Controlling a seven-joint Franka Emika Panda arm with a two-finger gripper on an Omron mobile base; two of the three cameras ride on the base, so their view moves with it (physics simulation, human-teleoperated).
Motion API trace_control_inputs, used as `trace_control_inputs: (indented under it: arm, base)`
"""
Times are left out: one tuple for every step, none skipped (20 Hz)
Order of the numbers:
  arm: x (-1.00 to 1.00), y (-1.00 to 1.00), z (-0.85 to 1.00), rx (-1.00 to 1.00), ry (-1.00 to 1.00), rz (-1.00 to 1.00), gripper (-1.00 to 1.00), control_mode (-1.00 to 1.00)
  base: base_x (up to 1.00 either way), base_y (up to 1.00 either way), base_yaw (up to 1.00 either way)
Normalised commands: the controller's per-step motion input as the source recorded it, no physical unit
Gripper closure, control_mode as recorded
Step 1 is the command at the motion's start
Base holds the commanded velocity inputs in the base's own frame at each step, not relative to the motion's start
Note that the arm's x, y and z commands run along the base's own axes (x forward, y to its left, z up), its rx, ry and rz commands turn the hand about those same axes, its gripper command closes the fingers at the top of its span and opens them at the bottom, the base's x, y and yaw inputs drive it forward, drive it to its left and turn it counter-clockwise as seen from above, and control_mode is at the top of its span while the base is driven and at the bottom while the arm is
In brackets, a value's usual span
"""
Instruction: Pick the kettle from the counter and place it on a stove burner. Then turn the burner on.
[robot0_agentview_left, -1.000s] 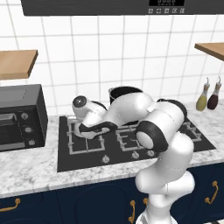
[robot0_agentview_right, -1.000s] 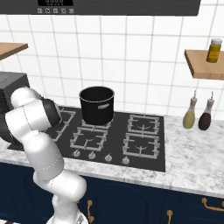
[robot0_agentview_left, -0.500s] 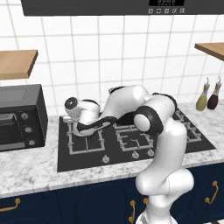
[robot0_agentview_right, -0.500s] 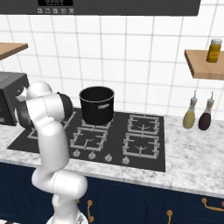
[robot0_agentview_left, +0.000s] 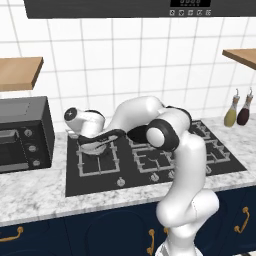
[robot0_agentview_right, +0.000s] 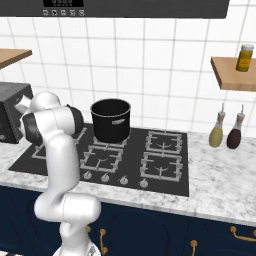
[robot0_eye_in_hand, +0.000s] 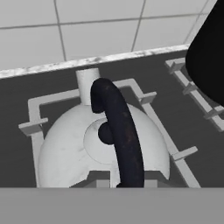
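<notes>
kettle: glossy white metal | handle: matt black | counter: marbled stone

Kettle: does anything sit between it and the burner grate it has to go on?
Nothing visible does. In the hand view the kettle already sits inside the large grate, with the black stockpot off to one side.

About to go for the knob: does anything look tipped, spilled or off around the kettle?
Nothing stands out. The kettle sits upright within a burner grate at the stove's left end, handle arched over the lid. No spill shows on the stove. The stockpot stands upright on its own grate.
</notes>
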Motion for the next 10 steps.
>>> trace_control_inputs:
  arm:
    - [0.0, -0.1, -0.15, 0.0, 0.07, -0.08, -1.0, -1.0]
    - [0.0, -0.11, -0.13, 0.0, 0.07, -0.08, -1.0, -1.0]
    - [0.0, -0.14, -0.11, 0.0, 0.08, -0.08, -1.0, -1.0]
    - [0.0, -0.14, -0.09, 0.0, 0.08, -0.08, -1.0, -1.0]
    - [0.0, -0.16, -0.07, 0.0, 0.07, -0.07, -1.0, -1.0]
    - [0.0, -0.14, -0.07, 0.0, 0.07, -0.07, -1.0, -1.0]
    - [0.0, -0.11, -0.06, 0.0, 0.07, -0.07, -1.0, -1.0]
    - [0.0, -0.09, -0.04, 0.0, 0.06, -0.07, -1.0, -1.0]
    - [0.0, -0.1, 0.0, 0.0, 0.05, -0.06, -1.0, -1.0]
    - [0.0, -0.07, 0.0, 0.0, 0.05, -0.06, -1.0, -1.0]
  base:
    - [0.0, 0.0, 0.0]
    - [0.0, 0.0, 0.0]
    - [0.0, 0.0, 0.0]
    - [0.0, 0.0, 0.0]
    - [0.0, 0.0, 0.0]
    - [0.0, 0.0, 0.0]
    - [0.0, 0.0, 0.0]
    - [0.0, 0.0, 0.0]
    - [0.0, 0.0, 0.0]
    - [0.0, 0.0, 0.0]
